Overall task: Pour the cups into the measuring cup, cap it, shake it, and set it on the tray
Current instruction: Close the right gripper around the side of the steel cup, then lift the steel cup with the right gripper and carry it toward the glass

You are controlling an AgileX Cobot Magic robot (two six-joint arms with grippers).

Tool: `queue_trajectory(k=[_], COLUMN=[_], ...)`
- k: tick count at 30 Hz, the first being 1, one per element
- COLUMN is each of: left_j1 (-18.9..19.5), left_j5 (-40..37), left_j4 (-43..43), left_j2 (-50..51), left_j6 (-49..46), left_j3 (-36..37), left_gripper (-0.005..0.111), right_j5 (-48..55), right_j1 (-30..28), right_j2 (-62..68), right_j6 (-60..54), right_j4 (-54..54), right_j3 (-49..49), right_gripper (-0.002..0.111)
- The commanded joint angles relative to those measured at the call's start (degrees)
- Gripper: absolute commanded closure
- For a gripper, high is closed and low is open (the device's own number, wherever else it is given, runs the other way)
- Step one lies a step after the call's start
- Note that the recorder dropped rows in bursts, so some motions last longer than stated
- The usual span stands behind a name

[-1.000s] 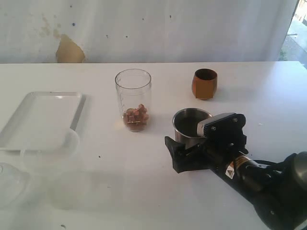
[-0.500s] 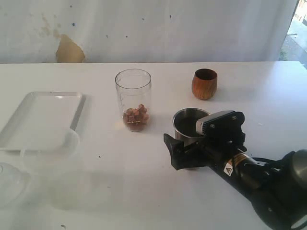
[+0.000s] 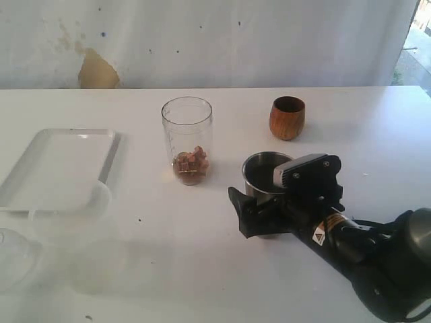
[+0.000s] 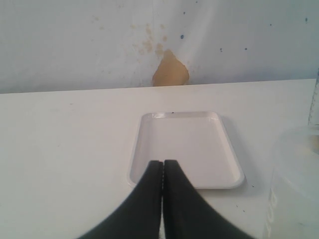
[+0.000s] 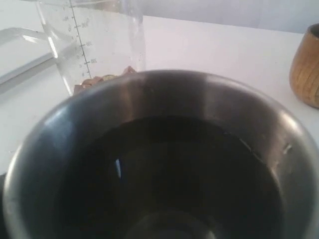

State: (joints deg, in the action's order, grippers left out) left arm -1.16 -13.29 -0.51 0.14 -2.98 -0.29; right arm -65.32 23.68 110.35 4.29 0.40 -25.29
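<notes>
Graduation marks run down the measuring cup, numerals illegible.

steel tumbler: shiny grey | wooden cup: brown, grained | tray: white | measuring cup: clear

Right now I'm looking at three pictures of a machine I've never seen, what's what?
It is a robot with two arms, each ending in a gripper. One picture looks across the white table; the other two come from cameras on the wrists. On the table stand a tall clear plastic measuring cup with brown pieces at its bottom, a rounded brown wooden cup, a shiny steel tumbler holding dark liquid, and a flat white tray. The right gripper stands open, jaws on either side of the steel tumbler. The left gripper is shut and empty, near the tray.
</notes>
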Motion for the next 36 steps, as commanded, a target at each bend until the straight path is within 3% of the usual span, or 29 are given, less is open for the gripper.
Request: queue_trajectory(k=[1, 10, 16, 24, 36], left_j1=[-0.13, -0.13, -0.13, -0.13, -0.13], left_j5=[-0.01, -0.01, -0.01, -0.01, -0.01], left_j4=[0.13, 0.13, 0.13, 0.13, 0.13], left_j2=[-0.14, -0.14, -0.14, -0.14, -0.14], left_j6=[0.12, 0.12, 0.12, 0.12, 0.12], left_j3=[0.29, 0.29, 0.29, 0.29, 0.29], left_gripper=[0.106, 0.106, 0.106, 0.106, 0.106], right_j5=[1.06, 1.54, 1.67, 1.03, 24.28], right_j1=[-0.34, -0.34, -0.34, -0.34, -0.34], right_j2=[0.13, 0.13, 0.13, -3.49, -10.26], right_j6=[-0.64, -0.64, -0.64, -1.56, -11.02], right_j4=[0.03, 0.03, 0.03, -2.50, -1.11], right_j3=[-0.23, -0.23, -0.23, -1.69, -17.07], right_gripper=[0.014, 0.043, 0.106, 0.108, 0.108])
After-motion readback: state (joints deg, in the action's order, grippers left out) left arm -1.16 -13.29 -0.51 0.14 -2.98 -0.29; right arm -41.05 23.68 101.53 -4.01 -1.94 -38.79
